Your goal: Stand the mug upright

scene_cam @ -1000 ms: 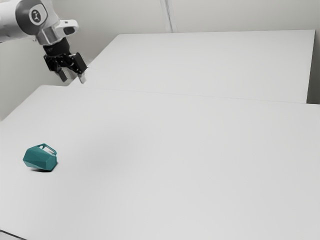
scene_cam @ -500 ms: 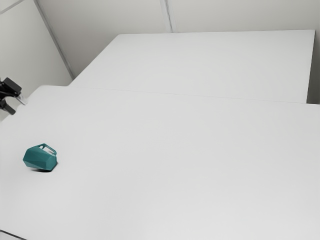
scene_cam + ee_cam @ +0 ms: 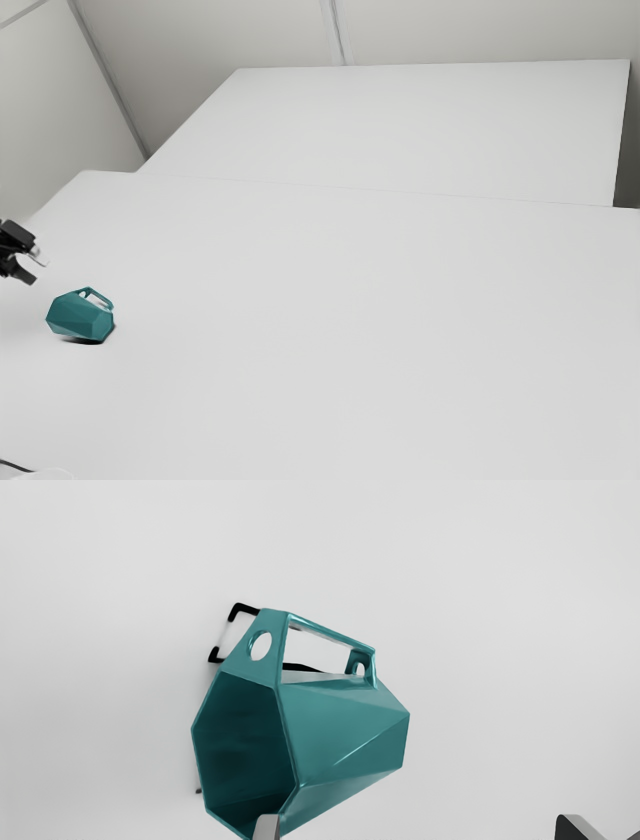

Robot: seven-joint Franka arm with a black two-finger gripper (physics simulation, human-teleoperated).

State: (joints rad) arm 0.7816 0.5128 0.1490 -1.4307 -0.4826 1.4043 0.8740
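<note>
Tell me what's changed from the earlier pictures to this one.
The pincer has moved toward the exterior view's left and downward in that view, ending close to the mug. Nothing has been taken hold of or let go: the pincer is open. The mug stayed where it was, lying on its side on the table.

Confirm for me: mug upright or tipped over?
Tipped over. The mug lies on its side on the table, its open mouth facing sideways in the wrist view.
</note>
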